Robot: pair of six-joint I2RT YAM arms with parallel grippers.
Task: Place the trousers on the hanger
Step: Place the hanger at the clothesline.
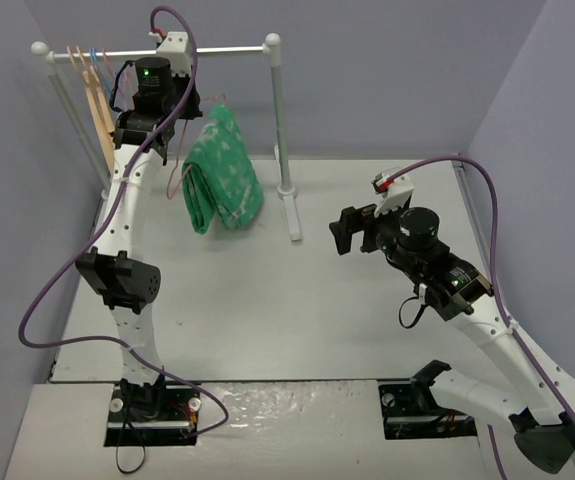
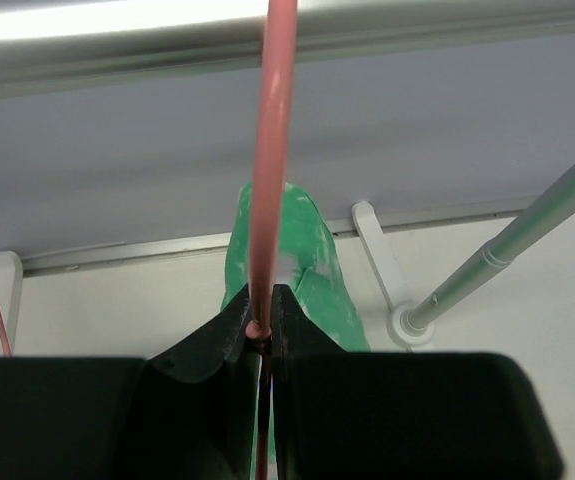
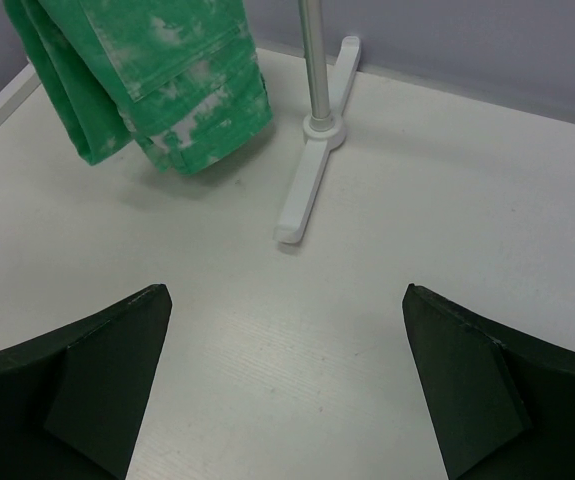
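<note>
**Spotter:** While your left gripper (image 2: 262, 330) sits up beside the rail (image 1: 217, 50), its black fingers (image 2: 217, 350) are pinched tight on the hanger (image 2: 272, 150). In the left wrist view, the pink wire runs straight up out of the closed jaws and crosses the rail.

**Operator:** And the trousers?

**Spotter:** You have the trousers (image 1: 222, 175) hanging folded under the rail, just right of that arm. They are between the gripper and the rack's upright post (image 1: 280, 120). Their lower end seems to hang clear of the table (image 1: 267, 320). It is near the post's white foot (image 3: 312, 170) but apart from it. From above, a thin bit of pink wire shows at their left edge. You cannot tell from these views exactly how the cloth sits on the wire.

**Operator:** My right side?

**Spotter:** Your right gripper (image 3: 287, 380) hovers over the middle of the table. Its fingers are spread wide with nothing between them. It points toward the trousers and is well apart from them.

**Operator:** Anything else on the rail?

**Spotter:** You have tan wooden hangers (image 1: 95, 100) at the far left end, on the other side of your left arm from the trousers.
</note>
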